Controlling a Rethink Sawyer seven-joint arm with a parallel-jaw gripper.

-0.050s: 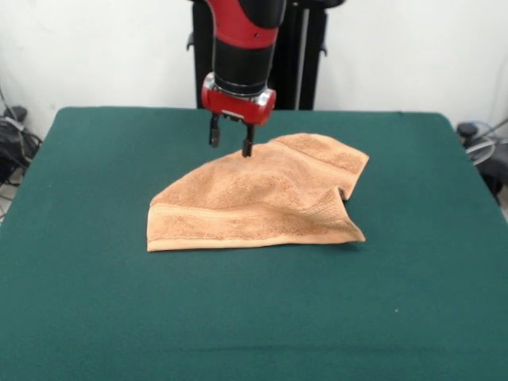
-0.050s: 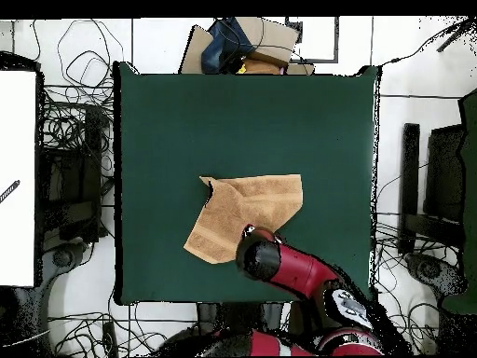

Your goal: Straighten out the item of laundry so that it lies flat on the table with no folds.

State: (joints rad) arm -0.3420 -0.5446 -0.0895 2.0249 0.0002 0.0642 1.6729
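Towel (image 1: 258, 198) on show, but start with the biggest thing: the table (image 1: 95, 317), a wide green spread with plenty of bare cloth on every side. The towel sits near its middle, and it is not flat. In the front view a layer is doubled over, 1 striped hem runs along the near edge, and a crumpled tuck shows at the right-hand side by the corner. The arm (image 2: 298, 268) drops in over the far edge of the towel. And the pincer (image 1: 231, 140): its 2 fingers stand apart, empty, tips a little way above the towel's far edge, not touching the cloth.

Now the risks. If it comes down and closes here it may nip both layers together, so the pull drags the whole towel across the table instead of opening the fold. A shallow bite on terry could also slip off mid-pull, leaving a fresh wrinkle.
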